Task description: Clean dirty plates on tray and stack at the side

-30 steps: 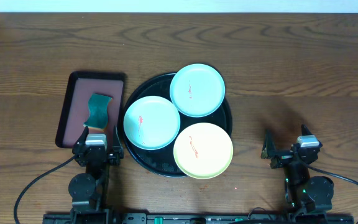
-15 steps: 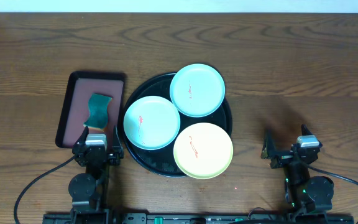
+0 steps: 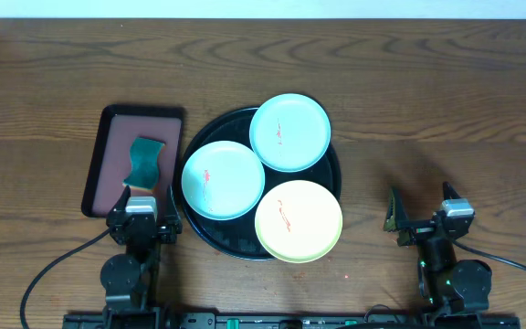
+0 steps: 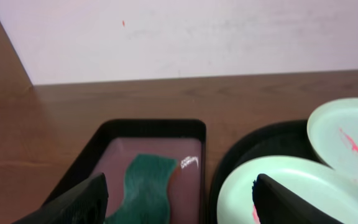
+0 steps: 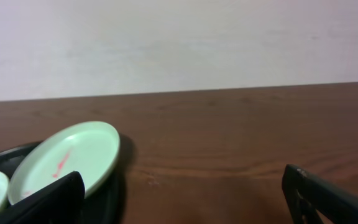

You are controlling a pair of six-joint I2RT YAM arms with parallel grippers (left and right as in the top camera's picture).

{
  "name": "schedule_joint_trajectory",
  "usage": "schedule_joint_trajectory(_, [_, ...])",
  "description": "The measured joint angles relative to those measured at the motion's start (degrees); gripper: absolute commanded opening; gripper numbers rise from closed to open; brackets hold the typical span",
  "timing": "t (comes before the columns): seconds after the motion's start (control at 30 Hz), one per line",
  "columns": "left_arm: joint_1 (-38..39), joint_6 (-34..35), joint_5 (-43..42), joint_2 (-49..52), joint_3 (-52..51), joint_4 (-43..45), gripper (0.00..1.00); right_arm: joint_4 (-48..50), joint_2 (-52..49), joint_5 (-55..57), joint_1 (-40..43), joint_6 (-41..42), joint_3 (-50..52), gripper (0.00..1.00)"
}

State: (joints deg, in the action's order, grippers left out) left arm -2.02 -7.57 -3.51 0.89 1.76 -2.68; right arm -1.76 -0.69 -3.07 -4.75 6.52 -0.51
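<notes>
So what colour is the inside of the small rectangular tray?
Maroon inside, with a black rim; the overhead view shows it best.

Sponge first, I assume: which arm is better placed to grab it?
Left, most likely. The left gripper sits open right at the near end of the small tray holding the sponge. The right gripper is to the right of the round black tray.

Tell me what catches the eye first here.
Three red-smeared plates fill the round black tray mid-table: the back mint-green plate, the left mint-green plate and the yellow plate nearest the robot. Left of it, a green sponge lies in a maroon tray.
</notes>
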Motion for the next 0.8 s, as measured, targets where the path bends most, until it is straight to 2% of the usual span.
schedule_joint_trajectory(0.23, [0.0, 0.22, -0.09, 9.27, 5.79, -5.9, 0.75, 2.05, 0.0, -3.04, 0.0, 0.72, -0.13, 0.99])
schedule_joint_trajectory(0.47, [0.0, 1.79, -1.97, 26.1, 23.34, -15.39, 0.75, 1.33, -1.92, -5.38, 0.0, 0.92, -4.94, 0.99])
schedule_joint_trajectory(0.63, [0.0, 2.25, -3.67, 38.21, 36.44, -25.9, 0.75, -1.55, -9.2, -6.27, 0.0, 0.92, -12.63, 0.99])
schedule_joint_trajectory(0.8, [0.0, 2.84, -4.11, 50.36, 50.42, -39.6, 0.75, -5.6, -22.51, -8.37, 0.0, 0.92, -21.97, 0.99])
